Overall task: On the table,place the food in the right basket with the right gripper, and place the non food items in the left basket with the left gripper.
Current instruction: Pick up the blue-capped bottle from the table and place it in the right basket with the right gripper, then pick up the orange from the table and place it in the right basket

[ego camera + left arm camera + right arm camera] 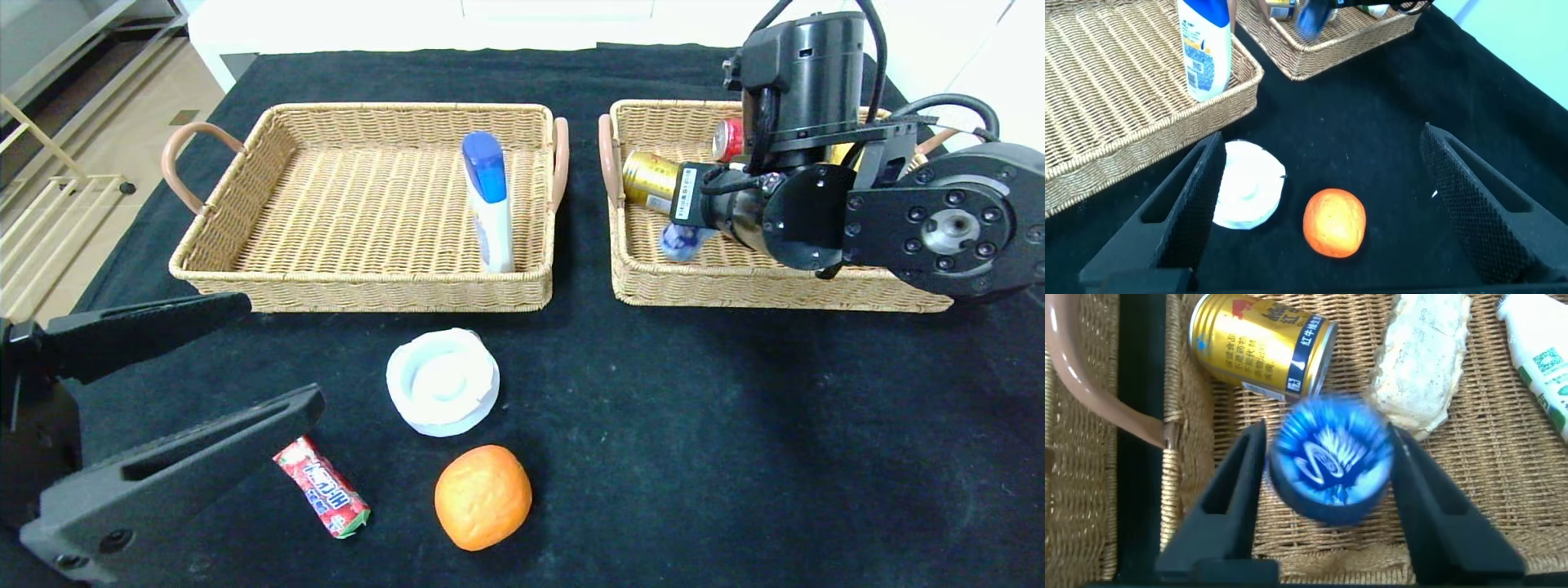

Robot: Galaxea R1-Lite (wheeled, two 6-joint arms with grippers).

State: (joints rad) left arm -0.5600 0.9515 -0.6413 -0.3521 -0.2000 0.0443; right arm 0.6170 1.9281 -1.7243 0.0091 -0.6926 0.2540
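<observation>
Blue-lidded jar [1329, 461] sits between right gripper [1327, 502] fingers, grip unclear; gold can [1261, 345] beside, in right basket [653, 286]. Left gripper [1319, 212] wide over orange [1334, 222], black table [694, 408].

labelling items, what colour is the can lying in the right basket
Gold, with red print near its bottom: the can shows best in the right wrist view.

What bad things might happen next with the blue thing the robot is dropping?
The round blue-lidded jar sits between the right gripper's parting fingers, close to the gold can in the right wicker basket; it may roll against it. The open left gripper hovers over the orange fruit, which is food, so grabbing it would missort.
</observation>
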